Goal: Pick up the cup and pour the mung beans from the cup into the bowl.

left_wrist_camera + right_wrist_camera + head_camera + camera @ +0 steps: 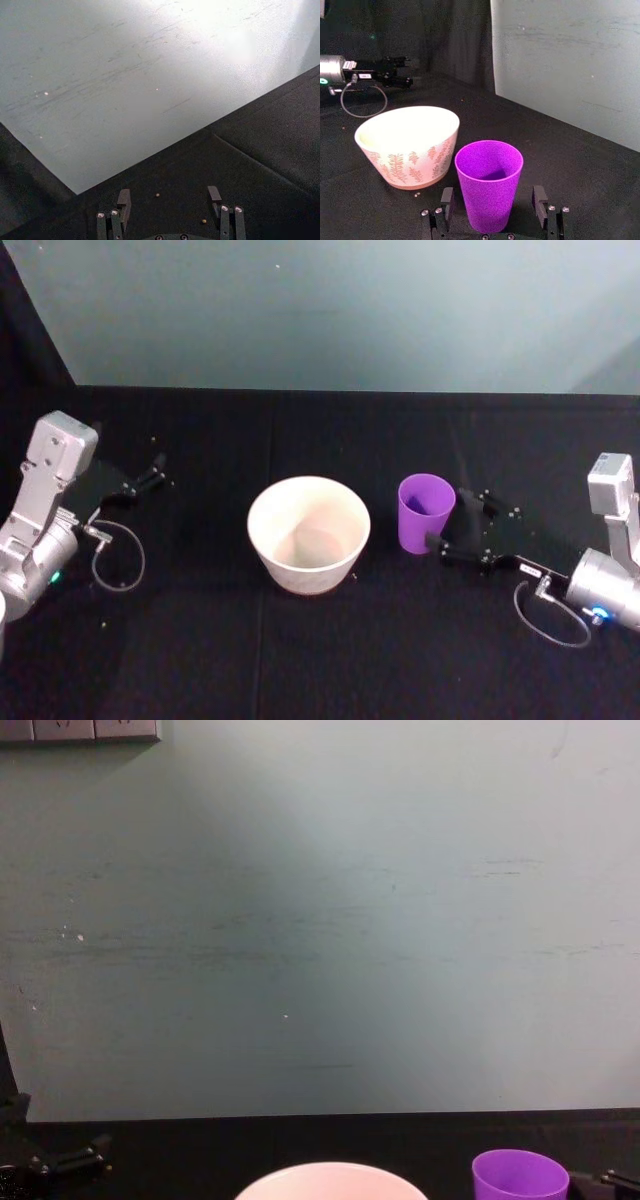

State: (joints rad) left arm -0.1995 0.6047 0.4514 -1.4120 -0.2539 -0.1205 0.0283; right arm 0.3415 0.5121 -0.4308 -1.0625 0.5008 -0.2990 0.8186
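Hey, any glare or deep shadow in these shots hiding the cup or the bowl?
Left wrist view: past the open left gripper, glare washes out part of the wall. Head view: cup and bowl evenly lit; the right gripper, jaws open, nearly merges with the black cloth. Right wrist view: shadow pools in the cup's bottom.

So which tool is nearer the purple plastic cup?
Right. The right tool, open, straddles the purple plastic cup; the left tool is far off, beyond the pale round bowl.

text: none legible | white sticker [350,65]: print too small to read
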